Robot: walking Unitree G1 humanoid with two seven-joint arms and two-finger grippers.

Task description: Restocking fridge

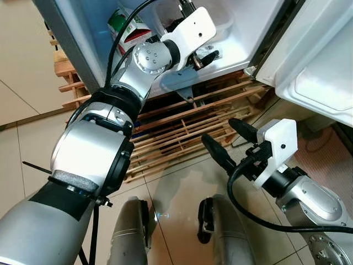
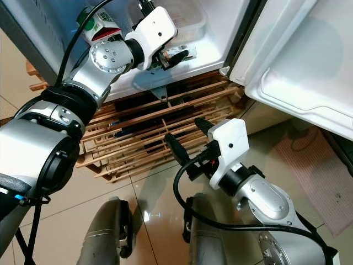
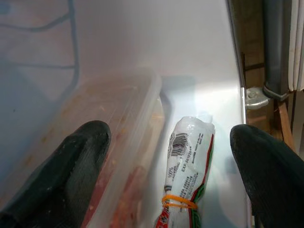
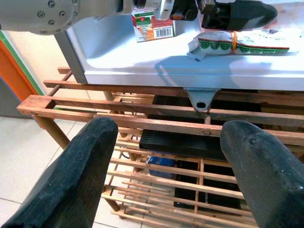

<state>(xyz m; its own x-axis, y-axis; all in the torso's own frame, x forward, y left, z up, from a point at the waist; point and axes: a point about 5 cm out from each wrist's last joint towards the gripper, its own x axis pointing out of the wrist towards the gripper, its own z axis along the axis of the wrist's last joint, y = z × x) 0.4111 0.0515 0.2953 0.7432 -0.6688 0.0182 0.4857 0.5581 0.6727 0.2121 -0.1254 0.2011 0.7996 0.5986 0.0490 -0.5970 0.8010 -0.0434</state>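
The open fridge's white floor already holds a carton, a plastic tub and a banded packet. The left gripper hangs spread and empty over that packet, apparently just placed; the right gripper waits outside, parted and empty above the wooden rack.

fridge floor: L gripper fingers spread wide, wrapped packet lies between them
left of packet: plastic tub close beside, tight gap
further in: bare white floor, free room
carton: stands by fridge's left edge
below fridge: wooden rack, R gripper spread, hangs clear before it
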